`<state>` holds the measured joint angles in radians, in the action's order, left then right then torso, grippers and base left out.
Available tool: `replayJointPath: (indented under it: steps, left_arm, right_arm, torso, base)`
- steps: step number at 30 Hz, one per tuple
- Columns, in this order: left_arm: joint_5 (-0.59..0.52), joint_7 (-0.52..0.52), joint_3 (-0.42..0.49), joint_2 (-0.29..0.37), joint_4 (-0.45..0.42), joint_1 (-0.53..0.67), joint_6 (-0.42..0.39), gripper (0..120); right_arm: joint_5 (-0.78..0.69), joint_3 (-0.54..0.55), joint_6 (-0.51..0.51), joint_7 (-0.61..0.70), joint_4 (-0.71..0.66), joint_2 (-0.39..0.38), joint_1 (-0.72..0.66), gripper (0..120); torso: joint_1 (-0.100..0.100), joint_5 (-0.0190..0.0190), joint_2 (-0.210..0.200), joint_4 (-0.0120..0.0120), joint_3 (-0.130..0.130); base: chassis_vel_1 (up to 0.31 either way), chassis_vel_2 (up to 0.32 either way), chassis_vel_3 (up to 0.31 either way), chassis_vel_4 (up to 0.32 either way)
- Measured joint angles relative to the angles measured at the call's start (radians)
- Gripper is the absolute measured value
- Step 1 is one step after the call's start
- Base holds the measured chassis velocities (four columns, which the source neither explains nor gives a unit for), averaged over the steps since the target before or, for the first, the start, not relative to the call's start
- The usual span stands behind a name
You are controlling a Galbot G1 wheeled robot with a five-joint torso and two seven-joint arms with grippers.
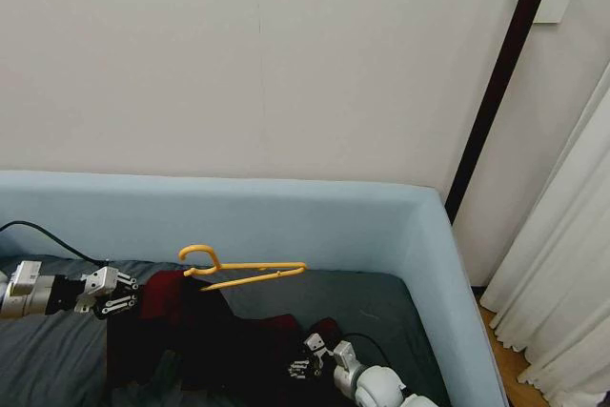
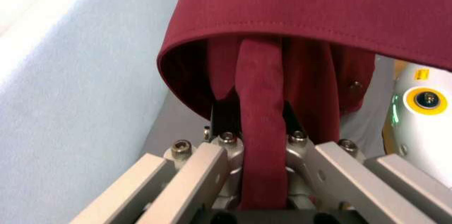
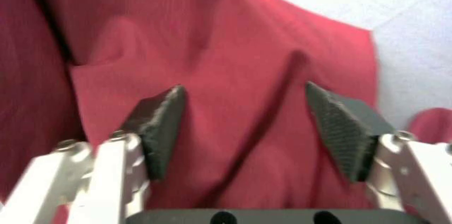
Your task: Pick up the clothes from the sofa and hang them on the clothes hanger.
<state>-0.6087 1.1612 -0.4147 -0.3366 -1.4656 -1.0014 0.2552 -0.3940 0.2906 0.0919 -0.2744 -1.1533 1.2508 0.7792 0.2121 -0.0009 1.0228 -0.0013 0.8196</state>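
Dark red garment (image 1: 181,331) spread on the sofa (image 1: 286,221), its upper edge raised by the left gripper (image 1: 119,295), clamped tight on a fold of the cloth, yellow hanger (image 1: 250,274) just beside that raised edge, right gripper (image 1: 307,357) low over the garment, fingers wide apart, holding nothing

- Fingertips of left gripper (image 2: 255,128): buried under a fold of the maroon garment (image 2: 297,17); contact line not visible.
- Garment: lower portion cut off by the head view's bottom edge.
- Yellow hanger (image 1: 253,272): lower left end hidden behind the garment.
- Right arm (image 1: 376,390): cut off at the bottom edge.
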Motion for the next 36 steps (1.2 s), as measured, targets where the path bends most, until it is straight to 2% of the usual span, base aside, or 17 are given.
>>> replayJointPath:
  steps: [3, 4, 5, 7, 10, 12, 13, 17, 30, 36]
  left_arm:
    - [0.001, -0.01, 0.009, -0.005, 0.011, 0.007, 0.0, 1]
    - [0.001, -0.01, 0.009, -0.005, 0.011, 0.007, 0.0, 1]
    - [0.001, -0.011, 0.012, -0.005, 0.016, 0.008, 0.0, 1]
    - [0.002, -0.012, 0.013, -0.007, 0.023, 0.009, 0.0, 1]
    - [0.003, -0.012, 0.013, -0.009, 0.026, 0.009, 0.001, 1]
    - [0.004, -0.012, 0.014, -0.015, 0.029, 0.009, 0.003, 1]
    - [0.004, -0.012, 0.014, -0.015, 0.029, 0.009, 0.003, 1]
    - [0.005, -0.012, 0.016, -0.017, 0.029, 0.01, 0.004, 1]
    - [0.005, -0.013, 0.018, -0.014, 0.035, 0.011, 0.007, 1]
    - [0.004, -0.007, 0.016, -0.014, 0.044, 0.011, 0.014, 1]
  right_arm:
    - [0.033, 0.005, 0.003, -0.002, 0.037, 0.045, -0.003, 50]
    - [0.033, 0.005, 0.003, -0.002, 0.037, 0.045, -0.003, 50]
    - [0.05, 0.007, 0.007, 0.004, 0.045, 0.05, -0.005, 45]
    - [0.064, 0.01, 0.015, 0.015, 0.049, 0.051, -0.007, 36]
    - [0.076, 0.011, 0.017, 0.022, 0.05, 0.051, -0.007, 30]
    - [0.099, 0.011, 0.018, 0.029, 0.052, 0.048, -0.007, 17]
    - [0.099, 0.011, 0.018, 0.029, 0.052, 0.048, -0.007, 17]
    - [0.101, 0.009, 0.017, 0.028, 0.05, 0.046, -0.002, 0]
    - [0.064, -0.005, -0.004, 0.007, -0.004, 0.028, 0.011, 0]
    - [-0.028, -0.033, 0.006, -0.02, -0.078, 0.005, 0.02, 0]
  torso:
    - [0.0, 0.0, 0.0, 0.0002, 0.0]
    - [0.0, 0.0, 0.0, 0.0002, 0.0]
    - [0.0, 0.0, 0.0, 0.0002, 0.0]
    - [0.0, 0.0, 0.0, 0.0001, 0.0]
    - [0.0, 0.0, 0.0, 0.0001, 0.0]
    - [0.0, -0.0001, 0.0, 0.0001, 0.0]
    - [0.0, -0.0001, 0.0, 0.0001, 0.0]
    - [0.0, 0.0001, 0.0, 0.0001, 0.0]
    - [0.0, 0.0002, 0.0, 0.0001, 0.0]
    - [0.0, 0.0003, 0.0, 0.0002, 0.0]
  base:
    - [0.0, 0.0, 0.0, 0.0]
    - [0.0, 0.0, 0.0, 0.0]
    - [0.0, 0.0, 0.0, 0.0]
    - [0.0, 0.0, 0.0, 0.0]
    - [0.0, 0.0, 0.0, 0.0]
    - [0.0, 0.0, 0.0, 0.0]
    - [0.0, 0.0, 0.0, 0.0]
    - [0.0, 0.0, 0.0, 0.0]
    - [0.0, 0.0, 0.0, 0.0]
    - [0.0, 0.0, 0.0, 0.0]
